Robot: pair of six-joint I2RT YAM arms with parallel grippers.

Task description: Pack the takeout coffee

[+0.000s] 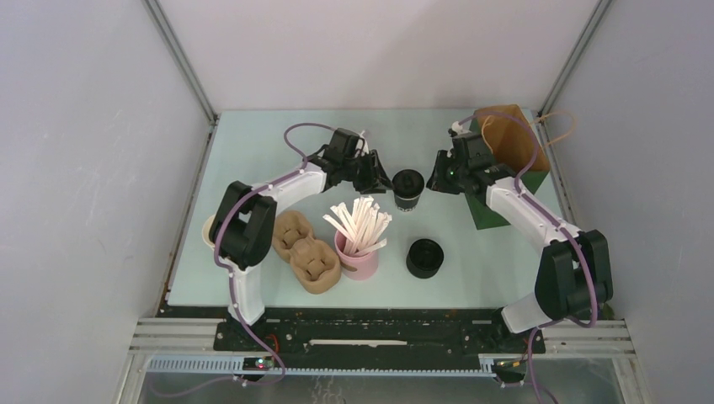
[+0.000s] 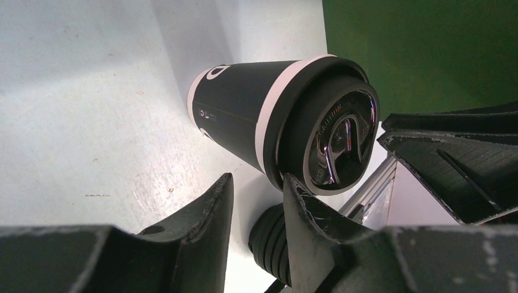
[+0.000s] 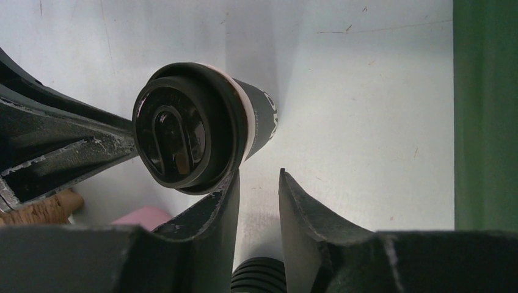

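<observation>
Pale surface [image 1: 253, 151] is carrying the takeout coffee [image 1: 407, 190] upright at frame centre, left pincer [image 1: 379, 177] and right pincer [image 1: 437, 177] flanking it, both narrowly parted, empty, while straw holder [image 1: 360, 261], lid stack [image 1: 424, 257] and green bag [image 1: 488, 215] are crowding nearby.

- The coffee cup [image 1: 407, 188] stands mid-worktop [image 1: 253, 143], between the left hand [image 1: 379, 175] and the right hand [image 1: 436, 178].
- Nearer the arm bases, the straw holder [image 1: 358, 259] stands left and the lid stack [image 1: 424, 257] right.
- The cup carrier [image 1: 305, 251] lies just left of the straw holder.
- The paper bag [image 1: 505, 135] sits far right.
</observation>
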